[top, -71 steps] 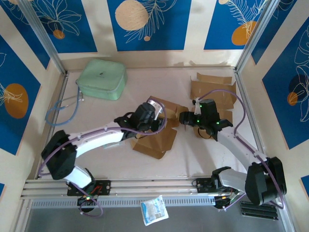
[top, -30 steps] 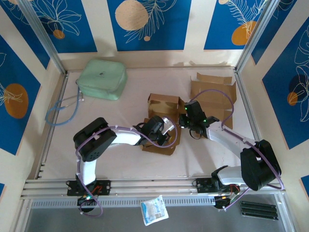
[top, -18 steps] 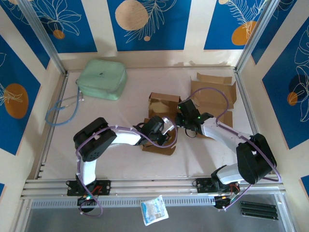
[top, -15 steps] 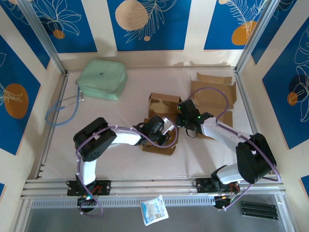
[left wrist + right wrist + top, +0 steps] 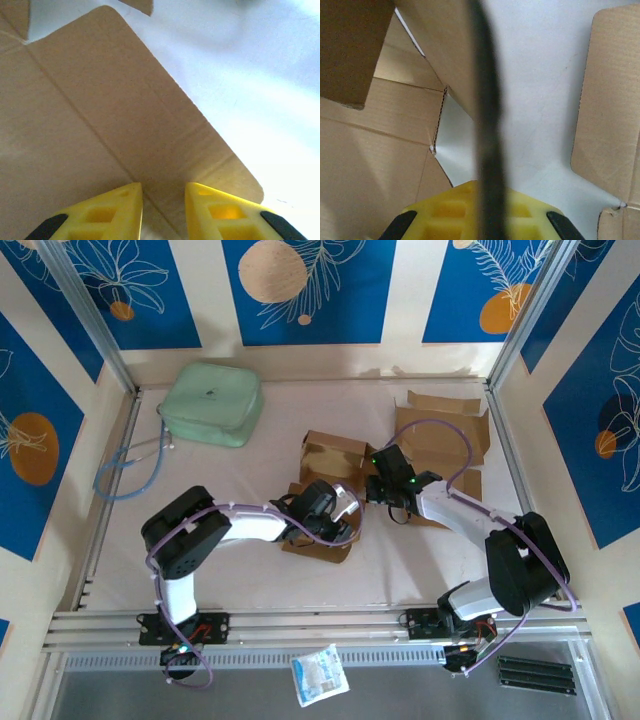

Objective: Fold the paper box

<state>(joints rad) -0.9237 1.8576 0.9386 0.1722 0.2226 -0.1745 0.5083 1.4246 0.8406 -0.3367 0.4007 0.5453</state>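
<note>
Both at the paper box (image 5: 90, 115); left end effector (image 5: 163, 199) narrowly parted over a panel; right end effector (image 5: 483, 212) clamps its edge.

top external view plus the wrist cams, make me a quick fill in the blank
The zip pouch in the far left corner is ___. The fingers of the left gripper are ___. A flat cardboard sheet lies on the paper box's ___ side.
Missing: green; yellow; right.
</note>
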